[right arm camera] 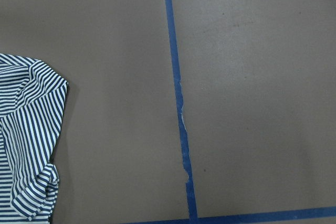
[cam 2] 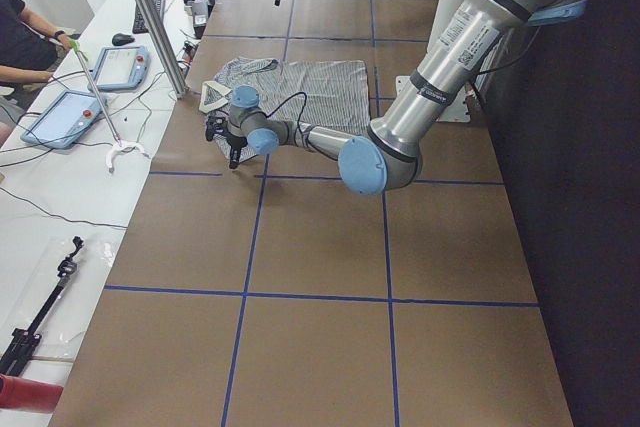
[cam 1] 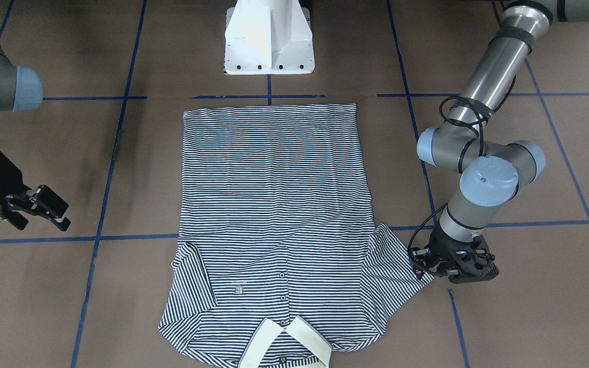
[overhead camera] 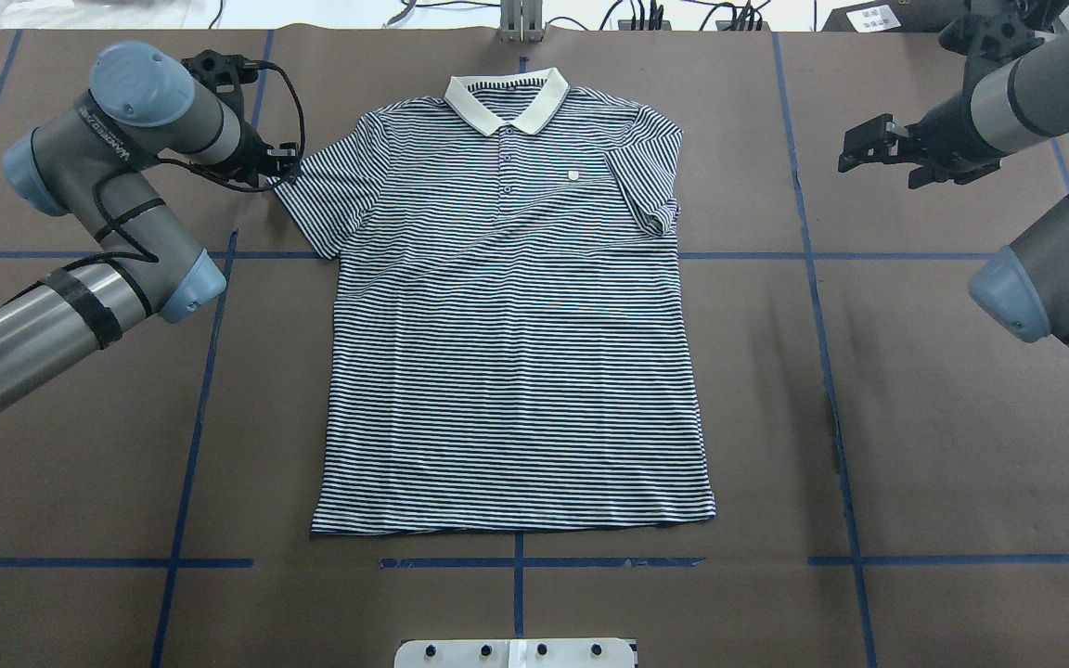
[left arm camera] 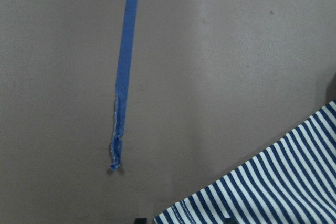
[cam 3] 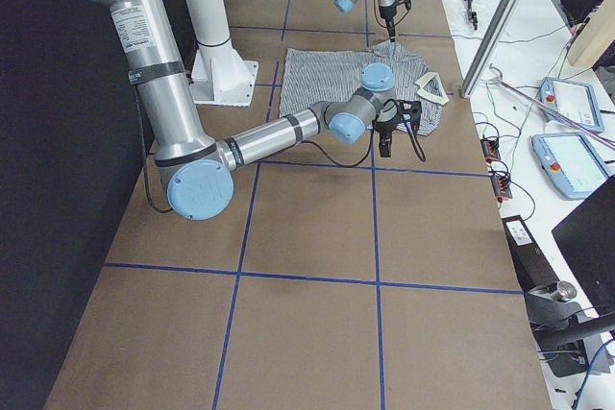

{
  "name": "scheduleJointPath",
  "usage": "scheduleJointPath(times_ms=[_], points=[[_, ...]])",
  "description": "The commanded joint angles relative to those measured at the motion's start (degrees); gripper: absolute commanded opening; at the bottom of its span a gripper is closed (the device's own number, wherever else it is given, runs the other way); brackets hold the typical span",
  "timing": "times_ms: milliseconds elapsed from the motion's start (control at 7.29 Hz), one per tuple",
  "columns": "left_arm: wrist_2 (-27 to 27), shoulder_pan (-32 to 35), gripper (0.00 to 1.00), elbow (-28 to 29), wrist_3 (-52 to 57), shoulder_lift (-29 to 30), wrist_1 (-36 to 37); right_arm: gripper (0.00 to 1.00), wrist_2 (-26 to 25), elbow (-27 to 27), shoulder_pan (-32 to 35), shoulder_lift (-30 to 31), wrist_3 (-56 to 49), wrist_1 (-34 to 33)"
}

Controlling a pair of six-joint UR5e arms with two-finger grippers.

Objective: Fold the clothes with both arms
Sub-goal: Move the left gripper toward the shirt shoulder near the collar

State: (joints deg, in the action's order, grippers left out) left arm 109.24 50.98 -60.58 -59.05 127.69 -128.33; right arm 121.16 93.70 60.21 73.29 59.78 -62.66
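Note:
The striped polo shirt lies flat and face up on the brown table, cream collar at the far edge, hem toward the robot's base. My left gripper is down at the tip of the shirt's sleeve. In the left wrist view that sleeve fills the lower right corner, and two dark fingertips show apart at the bottom edge, so the gripper looks open. My right gripper hovers open above bare table, well clear of the other sleeve, which is folded over onto the shirt's body.
The white pedestal base stands just behind the shirt's hem. Blue tape lines grid the table. A side bench holds tablets and cables, with a seated person beside it.

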Motion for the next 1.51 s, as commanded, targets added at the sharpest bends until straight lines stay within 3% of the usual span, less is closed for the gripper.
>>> scheduleJointPath(times_ms=[0,274,412,960,1372], points=[[-0.26,0.00,0.55,0.63,0.08,0.27,-0.17,1.00,0.04,-0.09,0.00,0.18,-0.11,-0.01],[-0.26,0.00,0.55,0.81,0.17,0.45,-0.17,1.00,-0.05,-0.09,0.00,0.01,-0.11,0.08],[-0.26,0.00,0.48,0.81,0.17,0.45,-0.17,1.00,0.12,0.00,0.00,-0.08,-0.11,0.08],[-1.75,0.00,0.00,1.60,-0.10,1.76,0.09,1.00,-0.13,0.00,0.00,0.10,-0.11,0.08],[-1.58,0.17,0.00,0.81,-0.36,2.91,0.62,1.00,-0.23,-0.09,0.00,0.01,-0.11,0.08]])
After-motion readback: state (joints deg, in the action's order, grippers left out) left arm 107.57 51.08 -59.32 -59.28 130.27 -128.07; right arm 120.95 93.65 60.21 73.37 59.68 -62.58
